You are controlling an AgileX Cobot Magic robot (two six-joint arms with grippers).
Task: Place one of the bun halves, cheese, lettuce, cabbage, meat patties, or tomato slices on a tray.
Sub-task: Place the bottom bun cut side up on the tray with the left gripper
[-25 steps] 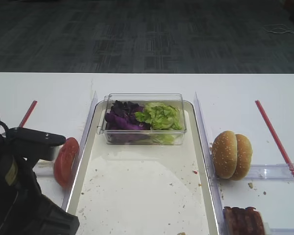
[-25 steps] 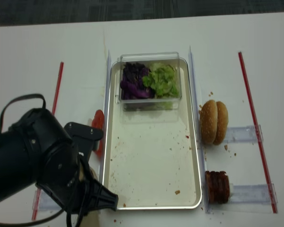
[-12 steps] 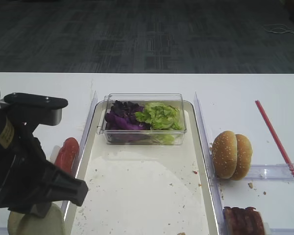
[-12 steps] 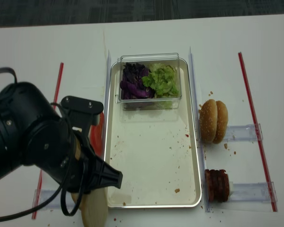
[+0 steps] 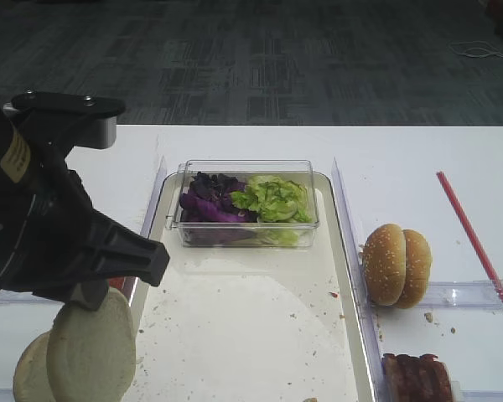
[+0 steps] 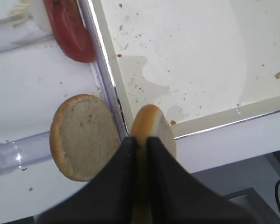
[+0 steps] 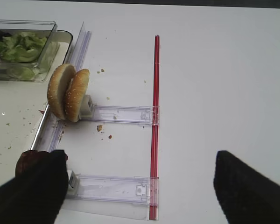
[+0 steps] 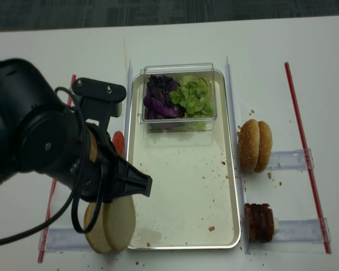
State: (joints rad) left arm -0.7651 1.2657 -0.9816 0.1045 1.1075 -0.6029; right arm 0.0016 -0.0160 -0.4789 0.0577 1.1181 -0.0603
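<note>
Left end effector [image 6: 141, 144] pinches a bun half [image 6: 154, 128] above the tray [image 6: 210, 119] edge.

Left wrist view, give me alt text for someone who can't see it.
The left gripper is shut on a bun half, held on edge over the near left corner of the tray. A second bun half rests on a clear plastic holder beside it, with tomato slices further back.
</note>
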